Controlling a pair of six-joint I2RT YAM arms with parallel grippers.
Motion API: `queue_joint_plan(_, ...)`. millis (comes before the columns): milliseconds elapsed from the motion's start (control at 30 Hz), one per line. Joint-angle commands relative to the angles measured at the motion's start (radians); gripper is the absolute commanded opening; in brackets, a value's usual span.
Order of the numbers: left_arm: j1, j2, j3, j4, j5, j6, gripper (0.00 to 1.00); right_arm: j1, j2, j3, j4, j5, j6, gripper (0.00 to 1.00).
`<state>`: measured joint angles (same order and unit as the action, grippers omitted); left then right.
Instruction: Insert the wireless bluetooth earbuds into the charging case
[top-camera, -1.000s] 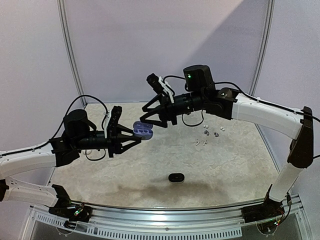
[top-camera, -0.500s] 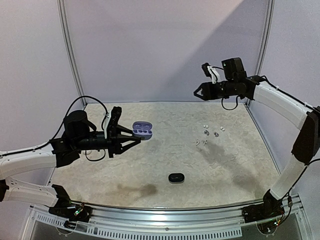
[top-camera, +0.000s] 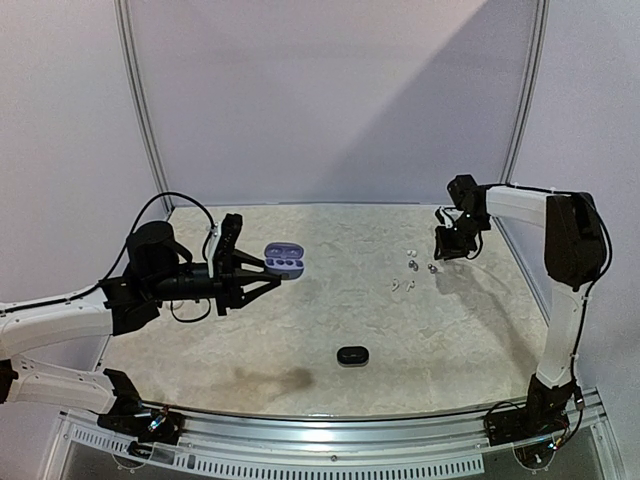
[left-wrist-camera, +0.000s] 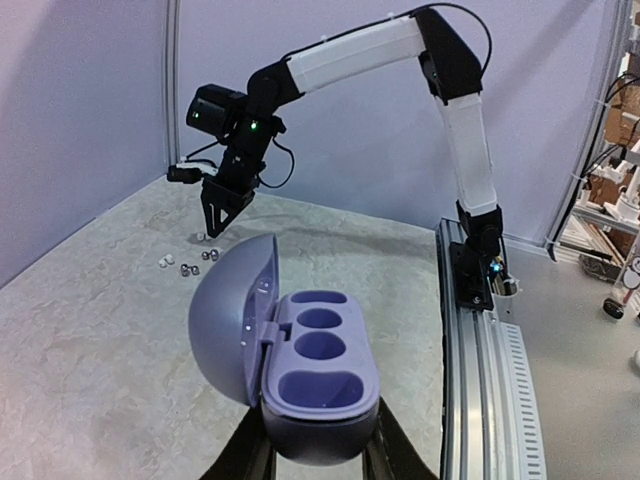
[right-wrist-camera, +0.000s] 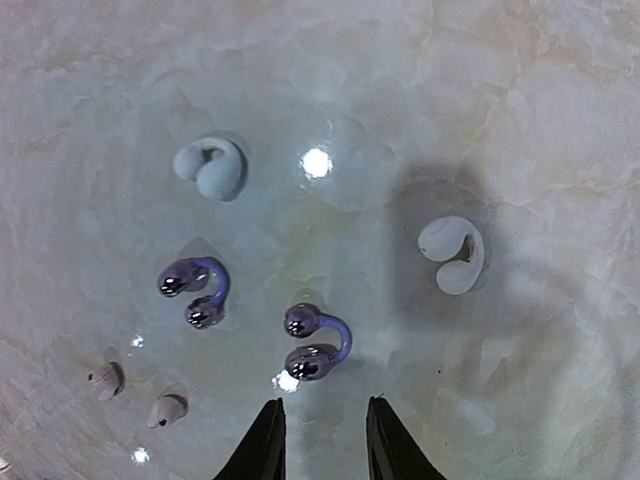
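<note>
The earbuds (right-wrist-camera: 310, 362) lie loose on the worktop (right-wrist-camera: 560, 120). A purple one sits just ahead of the right claw (right-wrist-camera: 322, 445), whose jaws are apart and empty. They look tiny, light and glossy, so probably slippery; pinch across the curved bridge. The right arm is stretched out with its wrist pointing down. The left claw (left-wrist-camera: 315, 458) is clamped on the open case (left-wrist-camera: 320, 375), held above the worktop.

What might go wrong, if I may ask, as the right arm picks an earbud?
The right end effector hovers near a purple earbud lying close to a second purple earbud; closing may nudge that one. Glossy and curved, it may also slip. The left end effector holds the open charging case aloft by one end; pressing could tilt it.
</note>
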<state>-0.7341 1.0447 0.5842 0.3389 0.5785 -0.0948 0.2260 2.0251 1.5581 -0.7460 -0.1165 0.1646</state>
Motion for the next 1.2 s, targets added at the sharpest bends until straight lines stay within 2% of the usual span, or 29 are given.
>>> queue_joint_plan(0,0.012,-0.015,-0.02,0.014,-0.003,0.02,0.0,-0.007,0.077,0.069,-0.049,0.025,-0.029,0.28)
queue_joint_plan(700,0.012,-0.011,-0.018,0.022,0.004,0.045,0.0,-0.037,0.181,0.081,0.008,-0.047,-0.019,0.27)
queue_joint_plan(1167,0.012,-0.004,-0.014,0.021,0.008,0.076,0.0,-0.037,0.123,-0.025,0.056,-0.152,-0.006,0.26)
